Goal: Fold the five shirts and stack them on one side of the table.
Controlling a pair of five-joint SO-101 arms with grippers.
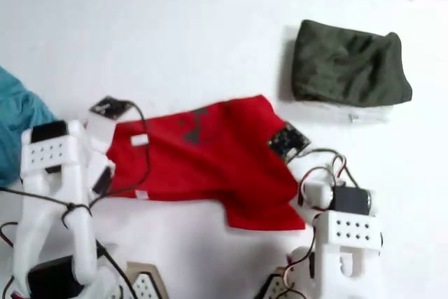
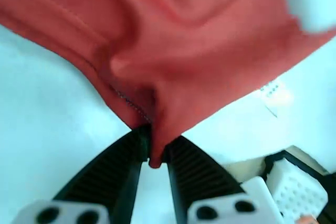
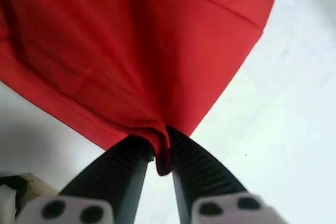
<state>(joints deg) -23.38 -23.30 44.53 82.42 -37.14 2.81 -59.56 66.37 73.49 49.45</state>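
L arm (image 1: 52,173) sits closest, low at the table's near-left corner. My L gripper (image 2: 154,148) is clamped on a bunched bit of the red shirt (image 2: 173,45), with a small tip of cloth poking out between the black ribbed fingers (image 2: 113,169). Beyond that arm, at the table's far-left edge, a teal shirt (image 1: 14,127) lies crumpled and apart from the red one.

Mid-table, the red shirt (image 1: 203,162) stretches across between both my grippers, w/ a dark print and a white tag facing up. Can't tell if it's lifted or lying flat on the white table (image 1: 140,40).

R side: my R gripper (image 3: 160,153) is also pinched tight on the red shirt's (image 3: 136,51) hem, a fold of fabric caught between the fingers (image 3: 197,169). From above, R arm (image 1: 348,232) sits at the shirt's near-right corner.

Further back on the right, a dark green shirt (image 1: 346,64) is folded into a neat block, near the red shirt's far corner but not touching it.
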